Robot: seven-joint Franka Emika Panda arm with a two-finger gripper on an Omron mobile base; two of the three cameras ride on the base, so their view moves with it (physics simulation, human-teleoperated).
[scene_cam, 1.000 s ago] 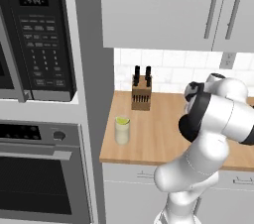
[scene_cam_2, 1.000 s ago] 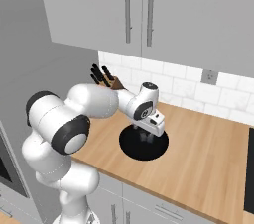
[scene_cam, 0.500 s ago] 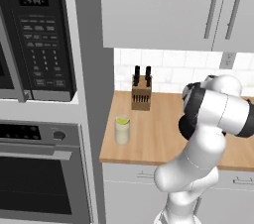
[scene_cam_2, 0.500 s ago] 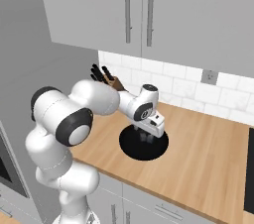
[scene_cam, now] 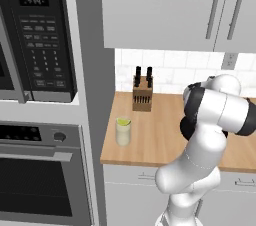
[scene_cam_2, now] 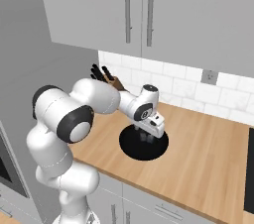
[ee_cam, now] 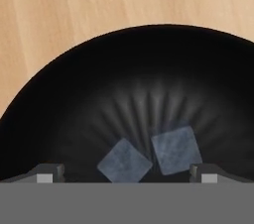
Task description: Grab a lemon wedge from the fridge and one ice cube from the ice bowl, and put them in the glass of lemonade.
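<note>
Two ice cubes (ee_cam: 149, 156) in ice bowl (ee_cam: 74, 99), gripper (ee_cam: 126, 172) spread wide above

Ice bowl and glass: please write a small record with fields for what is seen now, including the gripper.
ice bowl: black, on the wooden counter
ice cubes: two pale cubes side by side in the bowl
gripper: open, above the bowl, cubes between its tips
glass of lemonade: near the counter's left end, lemon wedge on top
knife block: behind the glass

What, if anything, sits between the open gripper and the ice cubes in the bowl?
Nothing visible. In the hand view the gripper hangs open over the ice bowl, and two ice cubes lie between its fingertips with no object above them.
</note>
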